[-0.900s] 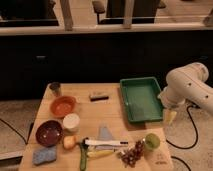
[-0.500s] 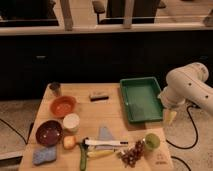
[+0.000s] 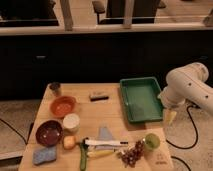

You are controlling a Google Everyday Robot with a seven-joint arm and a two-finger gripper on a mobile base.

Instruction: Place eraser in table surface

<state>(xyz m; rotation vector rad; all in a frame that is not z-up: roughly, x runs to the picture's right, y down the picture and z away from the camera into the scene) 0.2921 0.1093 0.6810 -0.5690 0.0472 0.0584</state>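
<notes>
The eraser, a small oblong block with a pale top over a dark base, lies flat on the table surface towards the back, just left of the green tray. My gripper hangs off the white arm beyond the tray's right front corner, fingers pointing down, well to the right of the eraser. It is open and nothing shows between its fingers.
A green tray sits at the back right. An orange bowl, dark red bowl, white cup, dark cup and blue-grey sponge fill the left. Grapes, a green cup and a white-handled utensil lie in front.
</notes>
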